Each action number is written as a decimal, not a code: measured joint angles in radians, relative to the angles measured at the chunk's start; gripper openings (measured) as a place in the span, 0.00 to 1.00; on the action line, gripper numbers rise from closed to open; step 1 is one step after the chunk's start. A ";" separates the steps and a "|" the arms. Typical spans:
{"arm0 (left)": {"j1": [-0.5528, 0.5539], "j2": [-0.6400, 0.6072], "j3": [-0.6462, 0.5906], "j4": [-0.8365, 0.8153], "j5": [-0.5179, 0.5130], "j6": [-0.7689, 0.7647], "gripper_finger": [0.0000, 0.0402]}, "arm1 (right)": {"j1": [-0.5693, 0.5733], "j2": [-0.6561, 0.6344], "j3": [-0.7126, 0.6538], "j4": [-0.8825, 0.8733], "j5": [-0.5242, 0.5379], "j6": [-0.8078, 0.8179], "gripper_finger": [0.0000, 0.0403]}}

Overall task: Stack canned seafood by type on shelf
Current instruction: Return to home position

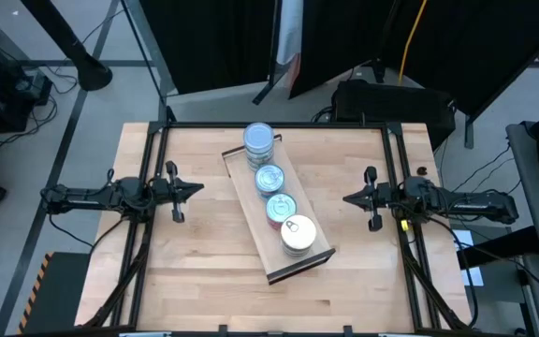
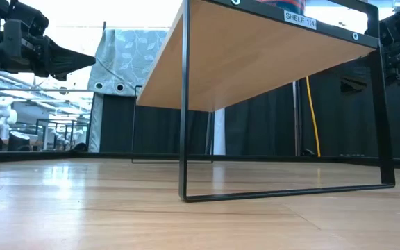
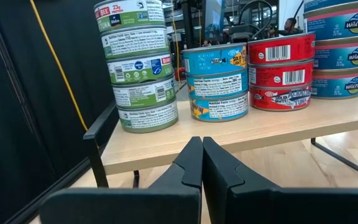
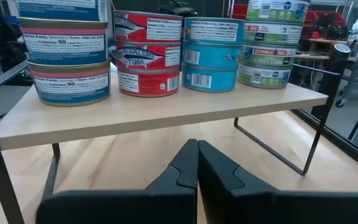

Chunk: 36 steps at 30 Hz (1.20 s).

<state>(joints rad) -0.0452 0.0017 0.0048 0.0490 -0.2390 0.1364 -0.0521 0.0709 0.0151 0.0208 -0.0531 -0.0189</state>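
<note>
Neatly, the shelf (image 1: 248,201) stood slantwise at the middle of the desk (image 1: 195,271), carrying four stacks in a row: green-label tuna cans (image 3: 140,68) at one end, then teal cans (image 3: 216,81), red cans (image 3: 283,71) and blue-and-pink cans (image 4: 67,56). The left gripper (image 1: 197,190) and right gripper (image 1: 347,197) hung closed and empty on either side, well apart from it.

Canned seafood (image 1: 269,178) is shown sorted into four upright stacks, set close together in a single row along the shelf (image 1: 251,204). The shelf is a light-wood board raised on thin dark legs and laid diagonally at the middle of the table (image 1: 185,271). A five-high green-labelled stack (image 3: 142,68) is placed at the far end, followed by three teal tins (image 3: 216,81), three red tins (image 3: 281,71) and a blue-and-pink stack (image 4: 67,62) at the near end.
</note>
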 joint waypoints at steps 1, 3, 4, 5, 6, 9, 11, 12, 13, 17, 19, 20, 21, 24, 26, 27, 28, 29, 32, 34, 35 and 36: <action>0.000 0.000 0.000 0.000 0.000 0.000 0.00 | 0.000 0.001 0.000 0.000 0.000 -0.001 0.00; 0.000 0.000 0.000 0.000 0.000 0.000 0.00 | 0.000 0.001 0.000 0.000 0.000 -0.001 0.00; 0.000 0.000 0.000 0.000 0.000 0.000 0.00 | 0.000 0.001 0.000 0.000 0.000 0.002 0.00; 0.000 0.000 0.000 0.000 0.000 0.000 0.00 | 0.000 0.002 0.000 0.000 0.001 0.006 0.00; 0.000 0.000 0.000 -0.001 0.000 0.000 0.00 | 0.000 0.002 0.000 0.000 0.001 0.013 0.00; 0.000 0.000 0.000 -0.001 0.002 -0.001 0.00 | 0.000 0.002 0.000 0.000 -0.001 0.052 0.00; 0.000 0.001 0.000 -0.002 0.003 -0.001 0.00 | 0.002 0.002 0.000 0.001 -0.014 0.093 0.00; 0.000 0.002 0.000 -0.002 0.003 -0.001 0.00 | 0.002 0.002 0.000 0.004 -0.031 0.108 0.00; 0.000 0.002 0.000 -0.002 0.003 -0.001 0.00 | 0.002 0.002 0.000 0.008 -0.053 0.108 0.00; 0.000 0.003 0.000 -0.002 0.008 -0.023 0.00 | 0.002 0.002 0.001 0.012 -0.085 0.105 0.00; 0.000 0.003 0.000 -0.003 0.011 -0.027 0.00 | 0.002 0.002 0.001 0.010 -0.080 0.098 0.00; 0.000 0.003 0.000 -0.003 0.014 -0.027 0.00 | 0.002 0.002 0.001 0.010 -0.080 0.094 0.00; 0.000 0.003 0.000 -0.004 0.018 -0.027 0.00 | 0.002 0.002 0.001 0.010 -0.079 0.092 0.00; 0.000 0.003 0.000 -0.005 0.021 -0.026 0.00 | 0.002 0.002 0.001 0.010 -0.079 0.087 0.00; 0.000 0.003 0.000 -0.005 0.021 -0.026 0.00 | 0.002 0.002 0.001 0.010 -0.079 0.076 0.00; 0.000 0.003 0.000 -0.005 0.021 -0.026 0.00 | 0.002 0.002 0.001 0.010 -0.079 0.068 0.00; 0.000 0.003 0.000 -0.005 0.021 -0.026 0.00 | 0.002 0.002 0.001 0.010 -0.078 0.063 0.00; 0.000 0.003 0.000 -0.005 0.021 -0.026 0.00 | 0.002 0.001 0.001 0.010 -0.075 0.061 0.00; 0.000 0.003 0.000 -0.005 0.021 -0.026 0.00 | 0.002 0.001 0.002 0.009 -0.073 0.060 0.00; 0.000 0.003 0.000 -0.005 0.022 -0.026 0.00 | 0.002 0.001 0.002 0.009 -0.073 0.060 0.00; 0.000 0.003 0.000 -0.005 0.022 -0.026 0.00 | 0.002 0.001 0.002 0.009 -0.073 0.060 0.00; 0.000 0.003 0.000 -0.005 0.022 -0.026 0.00 | 0.002 0.001 0.002 0.009 -0.073 0.060 0.00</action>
<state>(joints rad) -0.0456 0.0044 0.0048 0.0441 -0.2173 0.1104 -0.0505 0.0722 0.0166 0.0296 -0.1265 0.0408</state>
